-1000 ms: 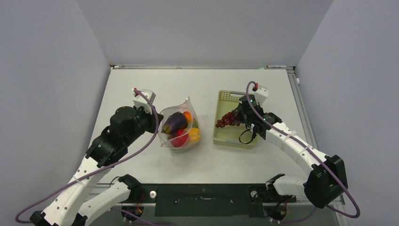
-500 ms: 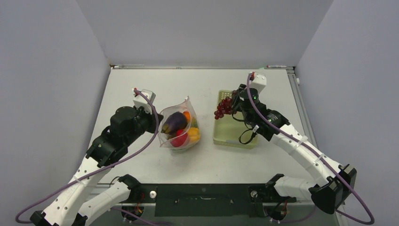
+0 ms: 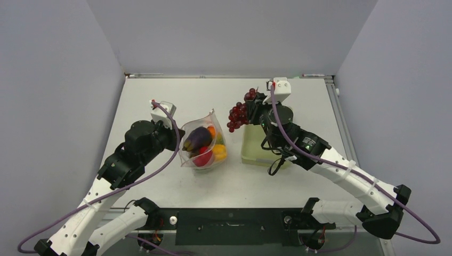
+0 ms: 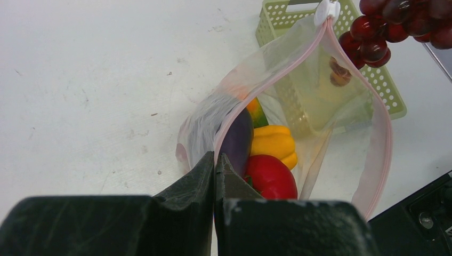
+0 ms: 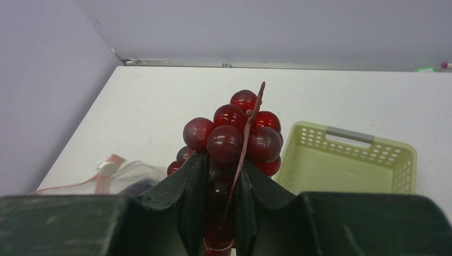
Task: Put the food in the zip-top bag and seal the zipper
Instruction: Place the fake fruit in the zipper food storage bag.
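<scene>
Two grips being held: left gripper (image 4: 215, 160) on zip-top bag (image 4: 341, 101), right gripper (image 5: 218, 170) on grapes (image 5: 229, 128), being raised from basket (image 3: 250, 154) toward 10 o'clock.

Top: we look down from behind over whole table (image 3: 160, 90). Left wrist: close above zip-top bag (image 4: 224, 106). Right wrist: close behind grapes (image 5: 229, 133). All three share grapes, mesh basket (image 5: 362, 149).
</scene>
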Action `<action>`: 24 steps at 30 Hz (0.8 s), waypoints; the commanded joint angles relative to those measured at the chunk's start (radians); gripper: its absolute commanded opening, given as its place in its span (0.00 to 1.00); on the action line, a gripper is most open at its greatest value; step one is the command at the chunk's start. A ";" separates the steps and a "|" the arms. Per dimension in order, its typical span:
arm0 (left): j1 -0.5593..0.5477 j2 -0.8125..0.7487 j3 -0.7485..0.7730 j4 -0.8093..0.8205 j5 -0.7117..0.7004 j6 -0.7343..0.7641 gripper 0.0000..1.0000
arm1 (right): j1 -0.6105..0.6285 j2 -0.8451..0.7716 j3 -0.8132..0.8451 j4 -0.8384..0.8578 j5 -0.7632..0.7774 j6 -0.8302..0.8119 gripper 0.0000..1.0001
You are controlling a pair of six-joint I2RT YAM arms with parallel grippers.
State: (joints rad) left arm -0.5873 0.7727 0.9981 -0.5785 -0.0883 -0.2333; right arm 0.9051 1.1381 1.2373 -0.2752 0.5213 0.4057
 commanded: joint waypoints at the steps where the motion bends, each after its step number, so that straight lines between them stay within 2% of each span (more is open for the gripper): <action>1: 0.007 -0.005 0.000 0.063 0.019 -0.004 0.00 | 0.079 -0.039 0.064 0.183 0.057 -0.130 0.05; 8: 0.009 -0.007 -0.001 0.064 0.019 -0.006 0.00 | 0.222 -0.049 0.067 0.358 0.045 -0.296 0.05; 24: 0.009 -0.011 -0.001 0.063 0.020 -0.006 0.00 | 0.442 0.054 0.089 0.573 0.052 -0.586 0.05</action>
State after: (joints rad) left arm -0.5854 0.7727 0.9977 -0.5785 -0.0765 -0.2333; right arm 1.3136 1.1580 1.2903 0.1829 0.5560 -0.0826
